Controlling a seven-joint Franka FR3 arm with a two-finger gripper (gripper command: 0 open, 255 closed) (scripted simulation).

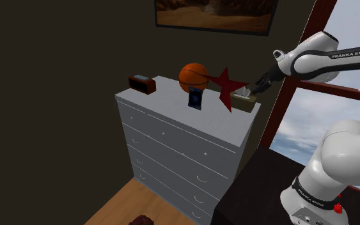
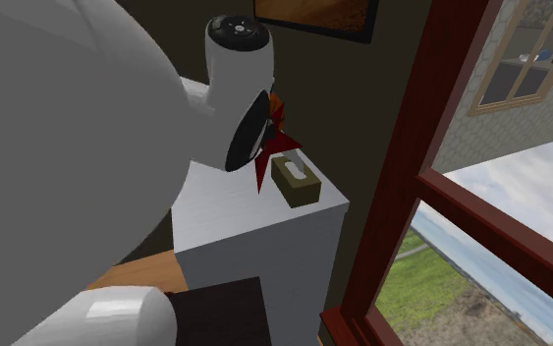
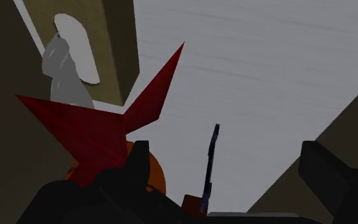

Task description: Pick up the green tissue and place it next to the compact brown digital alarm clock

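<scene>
The tissue box is olive with a white tissue sticking out of its top slot. It lies at the dresser's corner nearest the window, and shows again in the second exterior view and the wrist view. My gripper hovers just above and beside it, open, with nothing held. The small brown alarm clock stands at the dresser's far corner, toward the shoulder view's left.
On the white dresser, between box and clock, stand a red star, an orange basketball and a thin blue upright card. A red-framed window is beside the dresser. A framed picture hangs above.
</scene>
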